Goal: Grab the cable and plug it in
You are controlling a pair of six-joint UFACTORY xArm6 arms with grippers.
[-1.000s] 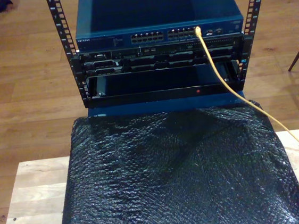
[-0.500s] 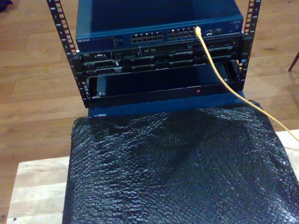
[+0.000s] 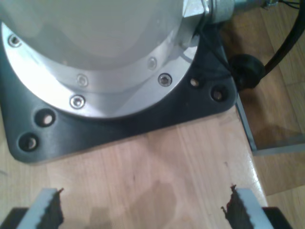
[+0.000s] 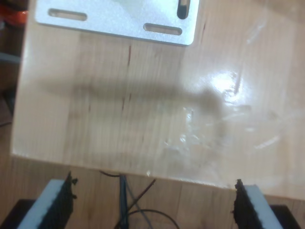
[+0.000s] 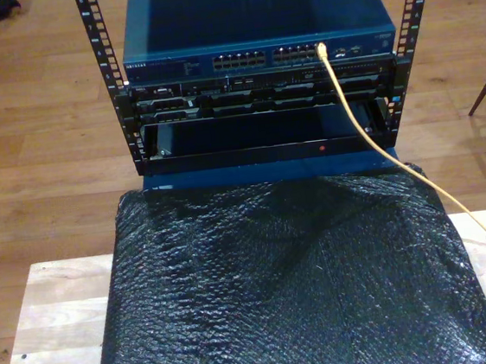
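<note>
Exterior view: cable [image 5: 353,109] plugged into switch [image 5: 257,26].

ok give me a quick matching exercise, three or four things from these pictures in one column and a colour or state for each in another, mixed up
Things:
1. the cable
2. network switch
3. bubble wrap sheet
4. my first pincer

Colour or state:
a. black, spread over the table
b. open, above bare light wood
c. yellow, one end plugged into a port
d. dark blue, at the top of the rack

Pairs: 1-c, 2-d, 3-a, 4-b
</note>
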